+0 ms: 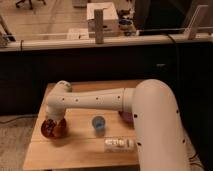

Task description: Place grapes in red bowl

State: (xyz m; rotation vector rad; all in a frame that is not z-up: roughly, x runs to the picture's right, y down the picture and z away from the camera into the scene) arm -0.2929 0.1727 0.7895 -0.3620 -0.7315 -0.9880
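The red bowl sits on the left front part of the wooden table. My white arm reaches across the table from the right. My gripper hangs down at the arm's left end, right over the red bowl, and covers most of its inside. The grapes do not show as a separate thing; if they are in the bowl or in the gripper, they are hidden.
A small blue cup stands mid-table, right of the red bowl. A white bottle lies near the front edge. A pale purple bowl peeks out behind the arm. A dark counter with a glass rail runs behind the table.
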